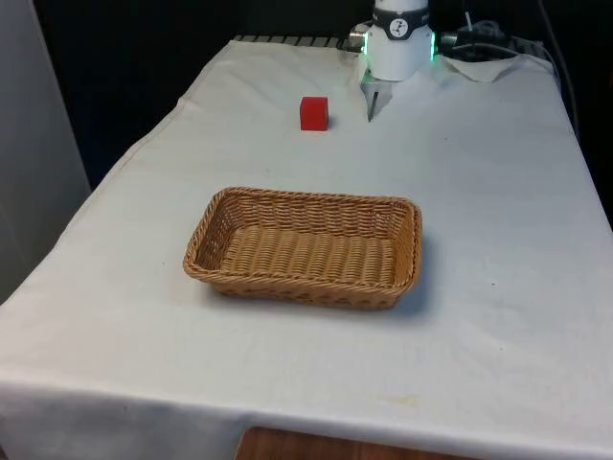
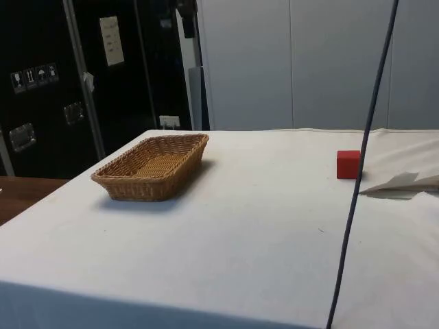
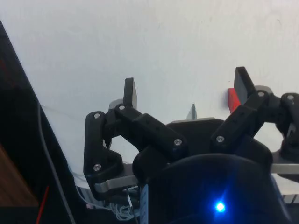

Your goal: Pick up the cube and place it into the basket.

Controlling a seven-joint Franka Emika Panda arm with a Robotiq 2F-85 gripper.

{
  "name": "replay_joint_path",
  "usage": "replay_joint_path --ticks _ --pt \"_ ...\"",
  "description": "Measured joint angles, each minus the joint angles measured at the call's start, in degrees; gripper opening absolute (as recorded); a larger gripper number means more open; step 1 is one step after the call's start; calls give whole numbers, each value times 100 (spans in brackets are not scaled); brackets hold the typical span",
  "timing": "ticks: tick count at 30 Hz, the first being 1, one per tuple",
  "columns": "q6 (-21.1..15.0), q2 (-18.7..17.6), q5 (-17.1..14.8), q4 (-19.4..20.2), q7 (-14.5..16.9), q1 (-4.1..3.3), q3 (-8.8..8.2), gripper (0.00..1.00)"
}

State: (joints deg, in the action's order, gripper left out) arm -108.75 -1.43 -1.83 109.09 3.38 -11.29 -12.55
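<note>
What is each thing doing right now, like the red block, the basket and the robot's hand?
Cube: red, resting flat on the white cloth beyond the basket, untouched.
Basket: wicker, upright on the cloth, nothing inside.
Tool: open, fingers spread wide, holding nothing; the cube shows beside one finger.

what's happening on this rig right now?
Nothing is being handled yet. The red cube sits on the white cloth near the robot's end of the table, apart from the wicker basket, which stands nearer mid-table with nothing in it. In the wrist view the gripper is open above the cloth, holding nothing, with the cube just beside one finger. The pick has not started.
</note>
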Motion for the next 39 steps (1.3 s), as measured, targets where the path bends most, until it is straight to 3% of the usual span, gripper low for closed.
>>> replay_joint_path --ticks 39 --pt "-642 1576 6 1736 264 46 -11 100"
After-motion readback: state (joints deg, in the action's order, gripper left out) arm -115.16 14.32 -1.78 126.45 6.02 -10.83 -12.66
